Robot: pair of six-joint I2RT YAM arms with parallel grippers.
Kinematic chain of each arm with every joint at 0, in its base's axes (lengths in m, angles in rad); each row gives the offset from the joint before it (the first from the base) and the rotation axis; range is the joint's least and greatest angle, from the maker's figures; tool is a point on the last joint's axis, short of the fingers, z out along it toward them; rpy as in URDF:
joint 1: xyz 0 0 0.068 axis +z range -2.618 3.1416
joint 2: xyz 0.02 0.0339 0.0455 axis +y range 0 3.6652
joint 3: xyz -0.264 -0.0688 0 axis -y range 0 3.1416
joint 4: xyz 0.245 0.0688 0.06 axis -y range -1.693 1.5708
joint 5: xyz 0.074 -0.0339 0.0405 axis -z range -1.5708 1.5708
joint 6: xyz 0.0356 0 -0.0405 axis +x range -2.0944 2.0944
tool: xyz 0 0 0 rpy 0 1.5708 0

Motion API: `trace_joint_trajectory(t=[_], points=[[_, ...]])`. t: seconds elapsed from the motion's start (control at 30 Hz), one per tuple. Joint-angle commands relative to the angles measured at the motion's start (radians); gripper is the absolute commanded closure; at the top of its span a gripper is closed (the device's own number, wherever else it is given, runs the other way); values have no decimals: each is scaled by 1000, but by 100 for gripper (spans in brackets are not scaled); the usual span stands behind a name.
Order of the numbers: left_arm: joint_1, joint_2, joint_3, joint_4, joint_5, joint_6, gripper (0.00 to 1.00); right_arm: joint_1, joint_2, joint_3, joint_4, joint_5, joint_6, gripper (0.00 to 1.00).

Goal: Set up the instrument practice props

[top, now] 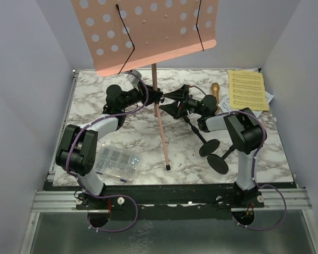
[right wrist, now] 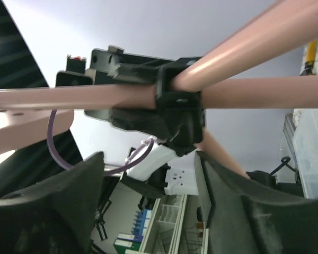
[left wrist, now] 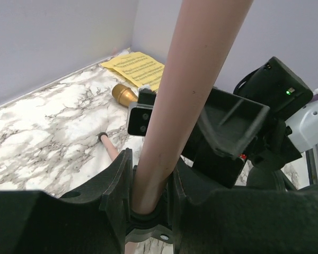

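compartment box — small bits in its cells — near music rack.

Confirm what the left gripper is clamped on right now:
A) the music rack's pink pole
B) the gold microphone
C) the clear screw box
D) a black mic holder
A: in the left wrist view the left gripper is closed on both sides of the music rack's pink pole, while the gold microphone lies apart, beyond it.
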Motion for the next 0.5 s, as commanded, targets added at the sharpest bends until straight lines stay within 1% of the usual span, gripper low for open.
trace_joint_trajectory(t=[0.0, 0.03, 0.07, 0.17, 0.3, 0.4, 0.47], points=[[2, -36, 8, -2, 4, -141, 100, -3, -54, -51, 129, 28, 205, 17], [2, -36, 7, -2, 5, -141, 100, -5, -68, -82, 135, 40, 199, 4], [1, -34, 7, -2, 4, -141, 100, -8, -79, -112, 146, 53, 194, 1], [2, -26, 10, -2, 5, -142, 100, -22, -102, -211, 178, 76, 170, 0], [2, -23, 9, -2, 6, -144, 100, -53, -96, -295, 217, 41, 108, 0], [1, -23, 8, -2, 2, -143, 100, -82, -73, -313, 258, -18, 52, 0], [1, -20, 11, -1, 5, -147, 100, -112, -62, -282, 210, -93, -52, 0]])
